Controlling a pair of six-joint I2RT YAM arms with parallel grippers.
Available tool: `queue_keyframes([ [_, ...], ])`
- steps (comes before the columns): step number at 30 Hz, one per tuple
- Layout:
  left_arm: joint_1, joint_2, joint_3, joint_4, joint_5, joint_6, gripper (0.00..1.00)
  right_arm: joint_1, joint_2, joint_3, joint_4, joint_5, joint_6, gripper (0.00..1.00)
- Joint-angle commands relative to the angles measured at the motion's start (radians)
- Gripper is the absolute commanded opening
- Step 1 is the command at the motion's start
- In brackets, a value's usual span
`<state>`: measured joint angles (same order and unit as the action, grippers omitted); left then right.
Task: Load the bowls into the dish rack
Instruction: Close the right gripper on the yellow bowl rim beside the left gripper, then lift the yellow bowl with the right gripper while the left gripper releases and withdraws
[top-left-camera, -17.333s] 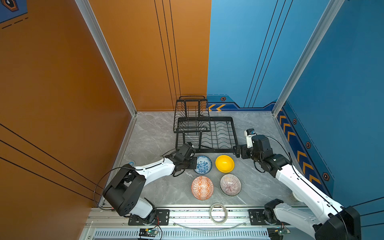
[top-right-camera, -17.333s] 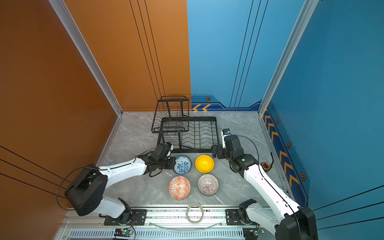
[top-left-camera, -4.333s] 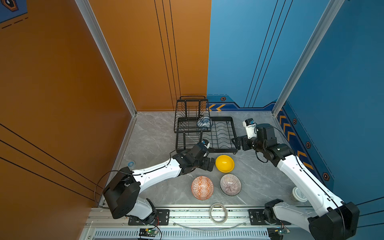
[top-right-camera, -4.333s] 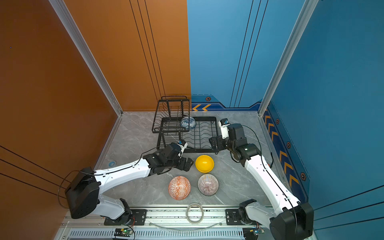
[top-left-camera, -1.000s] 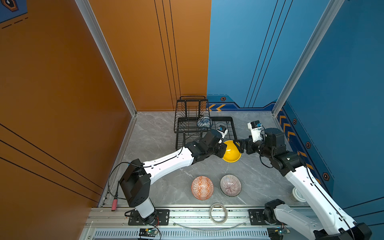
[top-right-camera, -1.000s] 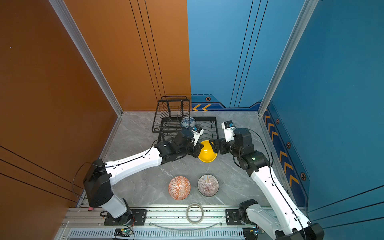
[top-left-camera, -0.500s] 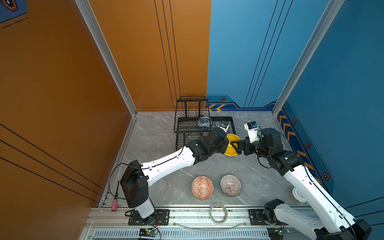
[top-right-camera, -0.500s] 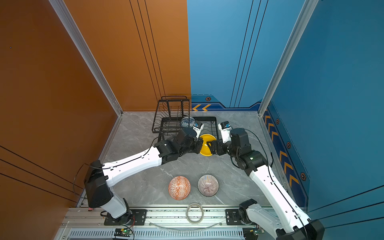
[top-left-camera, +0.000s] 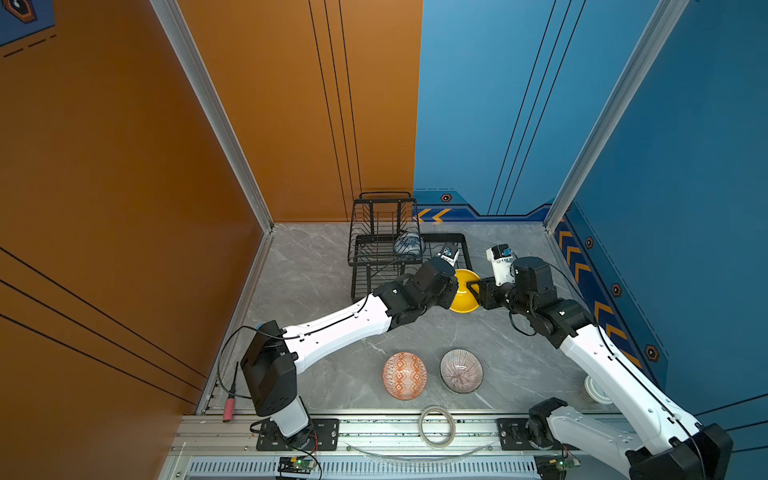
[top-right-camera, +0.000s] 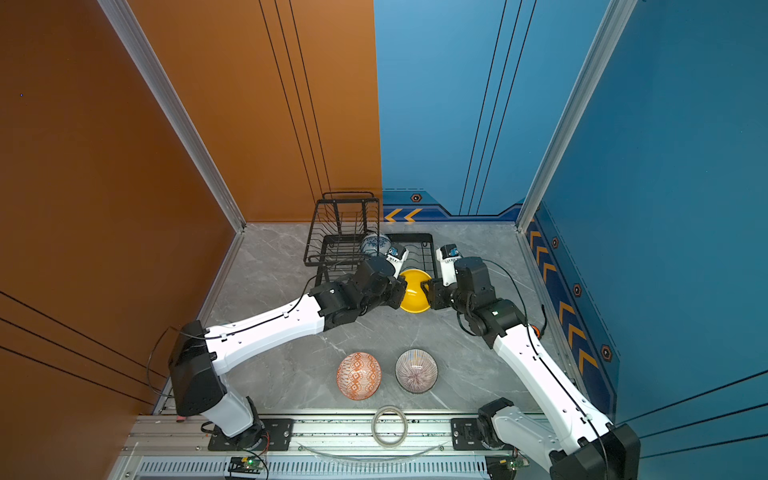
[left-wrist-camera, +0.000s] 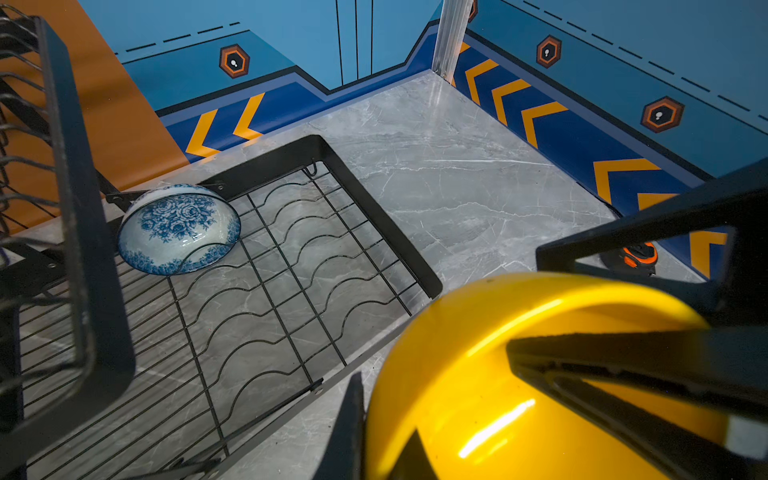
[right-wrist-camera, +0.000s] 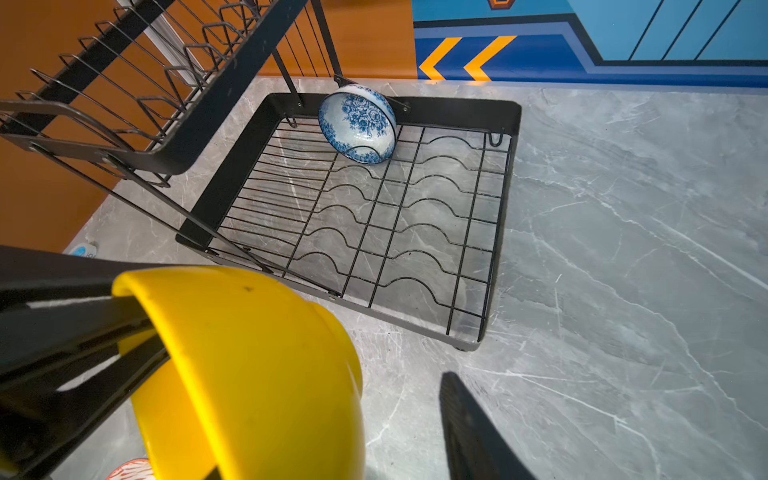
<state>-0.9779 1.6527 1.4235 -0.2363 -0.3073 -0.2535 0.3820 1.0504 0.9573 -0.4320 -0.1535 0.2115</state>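
step: handing off yellow bowl (top-left-camera: 465, 291), left hand (top-left-camera: 454, 291) to right hand (top-left-camera: 473, 286), judging by both hands meeting on it
left hand: clamping tight on near side of bowl wall, carrying it
right hand: straddling opposite rim, jaws partly apart; showing a gap between outer finger (right-wrist-camera: 469, 424) and bowl wall, so reading as not gripping yet
bowl position: hanging in air over tabletop (top-left-camera: 519, 353), just in front of dish rack (right-wrist-camera: 457, 110), not in it
doing it well: closing right hand fully on wall before loosening left; biting well past lip, treating glaze as slippery; avoiding any twist or pull between the two hands while both are on it
after handoff: aiming for a free wave slot in base tray, nearer than blue-white bowl (right-wrist-camera: 357, 122); staying clear of raised tier (right-wrist-camera: 174, 160)
bowl look: plain glossy yellow, throwing strong highlights, carrying one small dark speck near rim; tilting, mouth facing up and away from rack
rack load: holding only blue-white bowl, standing on edge at far end of base tray
waiting: orange diamond bowl (top-left-camera: 404, 375) and striped bowl (top-left-camera: 461, 371), sitting side by side on tabletop, well apart from rack
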Motion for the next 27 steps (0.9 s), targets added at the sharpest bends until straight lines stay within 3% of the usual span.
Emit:
queue_keyframes([
  [1, -0.011, -0.042, -0.008, 0.039, -0.015, 0.004, 0.00, 0.009, 0.007, -0.018, 0.033, -0.003, 0.016, 0.46],
  [7, -0.010, -0.048, -0.018, 0.088, 0.003, 0.003, 0.00, 0.015, 0.012, -0.038, 0.065, -0.035, 0.022, 0.35],
  [16, -0.010, -0.082, -0.067, 0.121, 0.040, -0.006, 0.00, 0.016, 0.026, -0.013, 0.055, -0.027, 0.026, 0.02],
  [20, -0.009, -0.108, -0.098, 0.124, 0.064, -0.016, 0.00, 0.032, 0.019, -0.003, 0.048, 0.002, 0.031, 0.00],
  [21, -0.008, -0.116, -0.106, 0.120, 0.075, -0.016, 0.03, 0.040, 0.015, -0.006, 0.047, 0.018, 0.032, 0.00],
  [27, 0.021, -0.196, -0.181, 0.083, 0.130, -0.011, 0.58, 0.096, -0.005, 0.000, 0.042, 0.105, -0.003, 0.00],
])
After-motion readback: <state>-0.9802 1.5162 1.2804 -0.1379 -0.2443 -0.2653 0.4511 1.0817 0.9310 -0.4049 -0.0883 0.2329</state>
